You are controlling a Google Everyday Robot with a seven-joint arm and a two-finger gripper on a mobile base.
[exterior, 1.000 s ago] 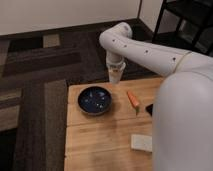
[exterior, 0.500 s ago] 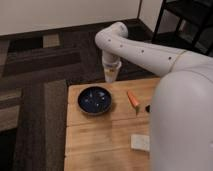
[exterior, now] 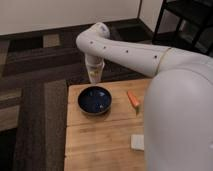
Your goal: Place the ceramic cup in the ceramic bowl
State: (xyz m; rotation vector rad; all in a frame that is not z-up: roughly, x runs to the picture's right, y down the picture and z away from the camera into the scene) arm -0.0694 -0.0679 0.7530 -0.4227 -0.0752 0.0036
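Wooden planks make up the table, which stands on a dark carpet patterned with lighter squares; a black shelf frame rises at 1 o'clock. Four loose things can be counted: one bowl, one cup, one orange piece and one pale square pad.

One dark-blue bowl sits on the table's far left part, close to the far edge and set in a little from the left edge. At 3 o'clock of the bowl, a short way off, lies the orange piece. Toward 5 o'clock, the pale pad lies beside the robot's white body, which hides the table's right side.

One cream cup hangs upright at 12 o'clock of the bowl, over the table's far edge. The gripper points downward from the white arm, pinching the cup from above, fingers pressed onto it.

Bare wood lies open at 6 and 7 o'clock of the bowl, down to the near edge.
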